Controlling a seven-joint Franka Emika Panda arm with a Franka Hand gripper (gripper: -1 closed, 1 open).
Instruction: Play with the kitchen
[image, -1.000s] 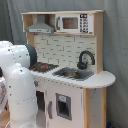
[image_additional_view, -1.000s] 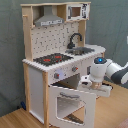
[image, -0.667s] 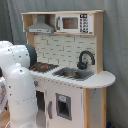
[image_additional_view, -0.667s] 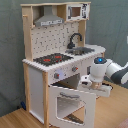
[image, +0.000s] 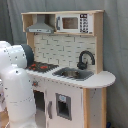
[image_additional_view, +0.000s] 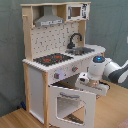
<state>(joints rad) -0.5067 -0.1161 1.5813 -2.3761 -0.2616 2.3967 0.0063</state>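
Found the kitchen (image_additional_view: 50, 35) standing tall in the middle of both exterior views. Saw its oven door (image_additional_view: 72, 102) hanging open and swung out on its left edge, at about six o'clock from the hob (image_additional_view: 52, 59). Saw the gripper (image_additional_view: 91, 84) right by the top edge of that door, at about four o'clock from the hob, maybe touching it. Could not tell if the pincer was spread, pressed together or pinching the door edge. Saw the big white arm (image: 17, 85) at about nine o'clock of the kitchen in the first exterior view, hiding that side. Guessed at some trouble from here. Might have pushed the door too hard and bent or snapped the hinge, this being a light toy. Might have slipped off the thin edge and let the door swing or bang. Might have tugged sideways toward three o'clock and slid or tipped the whole kitchen, so tall and likely not held down. Might also have bumped the worktop (image_additional_view: 96, 49), at twelve o'clock from the gripper, on the way up. Called for a slow, soft move along the door's own swing.
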